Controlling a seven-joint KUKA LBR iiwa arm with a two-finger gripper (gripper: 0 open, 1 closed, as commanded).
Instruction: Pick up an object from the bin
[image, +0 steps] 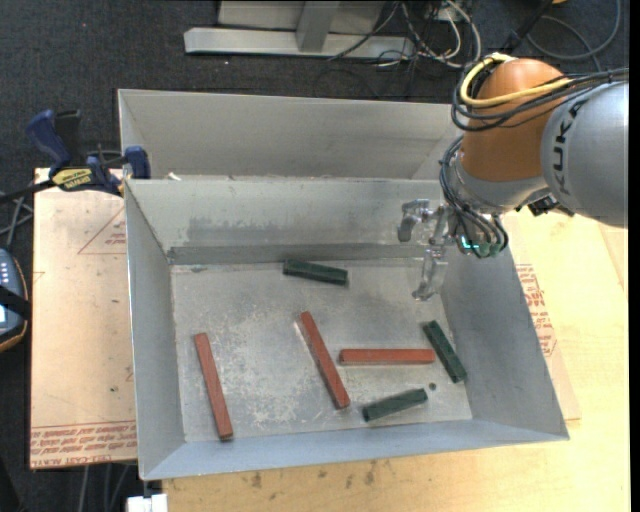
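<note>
Grey bin (300, 215), sticks scattered; fingers (428, 284) hang above a dark green stick (443, 351) at right; I cannot tell their spread.

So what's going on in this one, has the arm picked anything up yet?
Not yet. The arm's gripper hangs over the right rear part of the grey bin, and nothing is lifted. Three red-brown and three dark green sticks all lie flat on the bin floor. Nearest the gripper is the dark green stick by the right wall, with a red-brown stick just to its left.
</note>
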